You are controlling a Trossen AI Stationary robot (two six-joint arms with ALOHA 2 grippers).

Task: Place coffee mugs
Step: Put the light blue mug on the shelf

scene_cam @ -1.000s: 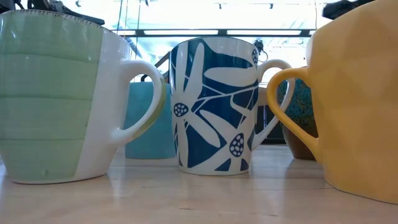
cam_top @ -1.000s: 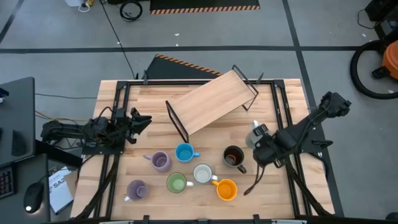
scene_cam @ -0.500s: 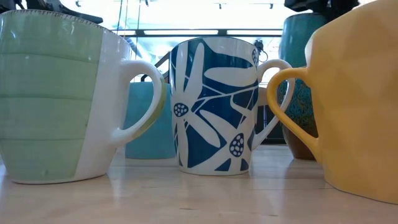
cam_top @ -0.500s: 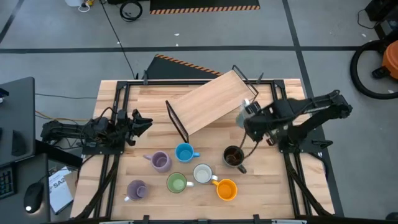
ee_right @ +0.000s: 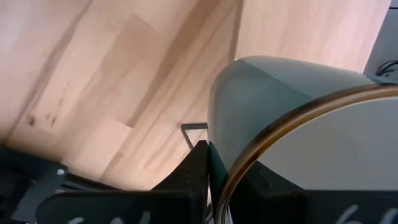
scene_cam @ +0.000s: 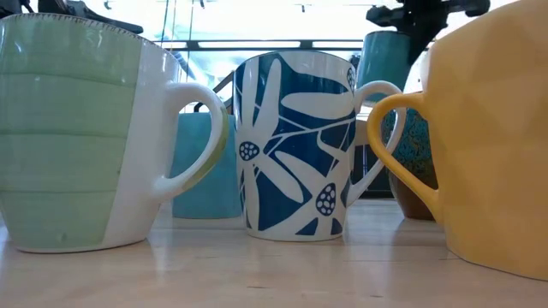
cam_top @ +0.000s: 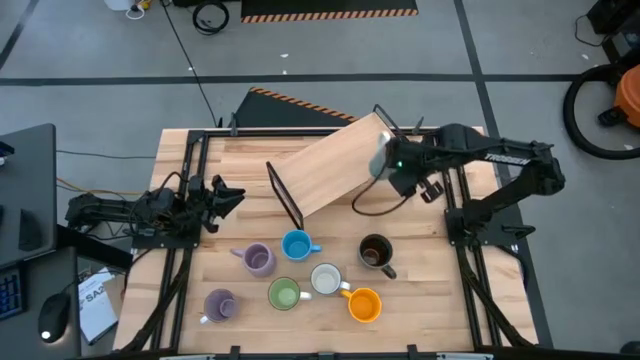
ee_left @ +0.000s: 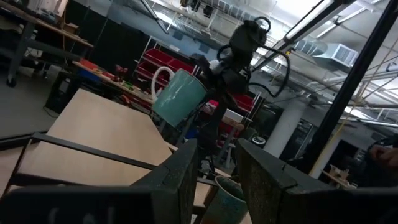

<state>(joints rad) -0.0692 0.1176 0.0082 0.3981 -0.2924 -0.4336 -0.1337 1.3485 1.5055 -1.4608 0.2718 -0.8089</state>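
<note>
My right gripper (cam_top: 392, 166) is shut on a pale teal coffee mug (cam_top: 381, 159) and holds it in the air over the right end of the slanted wooden shelf board (cam_top: 335, 165). In the left wrist view that mug (ee_left: 180, 96) hangs tilted above the board. Several other coffee mugs stand on their bases on the table: two purple (cam_top: 258, 259) (cam_top: 219, 305), blue (cam_top: 296, 245), dark brown (cam_top: 375, 252), white (cam_top: 325, 279), green (cam_top: 284, 294) and orange (cam_top: 364, 304). My left gripper (ee_left: 214, 165) waits open at the table's left side, holding nothing. My right gripper pinches the teal mug's wall at the rim (ee_right: 219, 186), one finger outside and one inside, as far as its wrist view shows. The fingers come steeply from above. The mug hangs tilted below them, lifted clear of table and shelf.
The shelf's black wire frame (cam_top: 284, 197) stands up at both ends of the board. In the low view the green mug (scene_cam: 77, 128), a blue-flowered mug (scene_cam: 295, 141) and the orange mug (scene_cam: 488, 128) fill the table's near side. Bare tabletop (cam_top: 440, 280) lies right of the mugs.
My right gripper has carried the teal mug up and toward the table's far edge, from beside the dark brown mug to above the shelf's right end, turning as it went. It has stayed shut on the mug. The mugs on the table have not moved.
</note>
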